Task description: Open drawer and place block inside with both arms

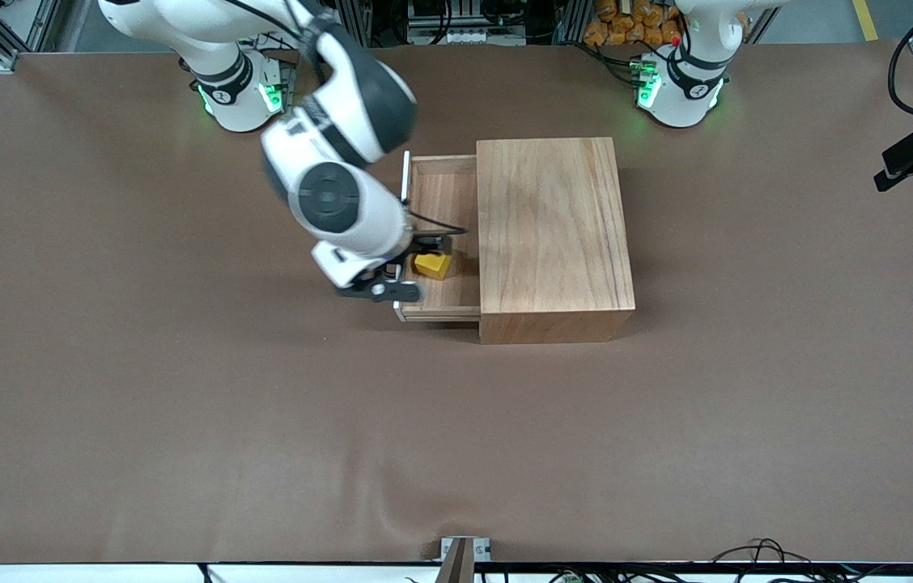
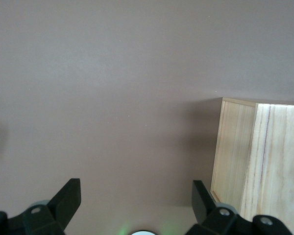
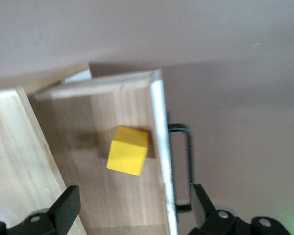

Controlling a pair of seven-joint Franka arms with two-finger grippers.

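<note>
Down on the floor of the pulled-out drawer (image 1: 442,243) you have the block (image 1: 433,265), a small yellow cube lying on the light wood, close to the drawer's white front panel and toward the end nearer the front camera. In the right wrist view the cube (image 3: 128,150) lies free, touched by nothing, with the black wire handle (image 3: 181,169) just outside the panel.

Around the clock from the block in the front view: the wooden box (image 1: 554,235) that houses the drawer sits at three o'clock, and the right gripper (image 1: 400,271) hangs at nine o'clock, just above the drawer's front edge. Its fingers (image 3: 66,205) stand wide apart, holding nothing.

Your right arm comes from its green-lit base at about eleven o'clock of the block, bends sharply at the elbow and points its wrist down over the drawer.

Your left arm waits; its gripper (image 2: 137,205) hovers over bare brown table (image 2: 112,88) well away from the box (image 2: 255,156), fingers spread wide and empty.

You can read no writing or brand marks on any of these things.
</note>
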